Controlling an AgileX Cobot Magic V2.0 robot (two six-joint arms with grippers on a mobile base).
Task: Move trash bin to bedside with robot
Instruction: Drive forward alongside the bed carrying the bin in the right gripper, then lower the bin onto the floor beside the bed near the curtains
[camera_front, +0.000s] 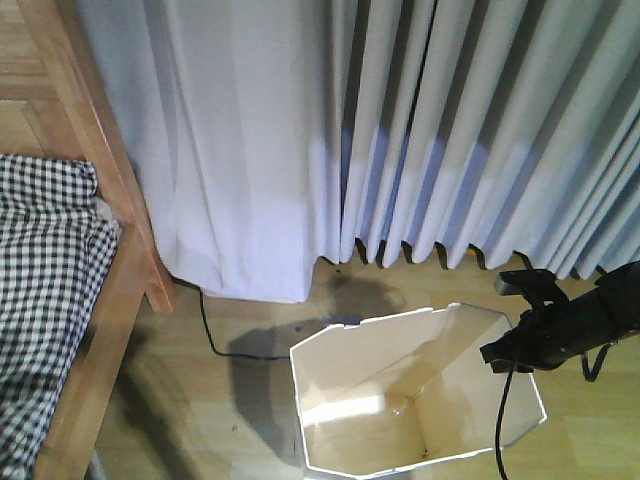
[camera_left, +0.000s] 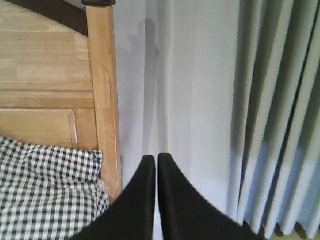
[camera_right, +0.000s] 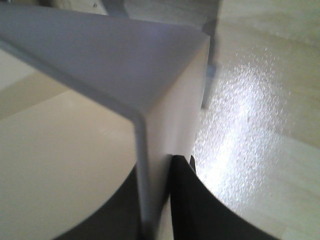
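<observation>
- the pale curtain (camera_front: 420, 130) hangs at the back, down to the wooden floor (camera_front: 590, 430).
- the bed (camera_front: 110, 300) with checked cover (camera_front: 40, 280) is at left.
- the white trash bin (camera_front: 370, 375) stands on the floor, near the bed but apart from it.
- the right gripper (camera_right: 156, 200) clamps the bin's rim wall, one finger on each side.
- the left gripper (camera_left: 155, 167) is pressed together, holding nothing.

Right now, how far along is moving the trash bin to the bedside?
Done: the right gripper grips the trash bin by its rim. In hand: floor shows between the bin and the bed. Left: close that gap, release. The left gripper is shut.
</observation>
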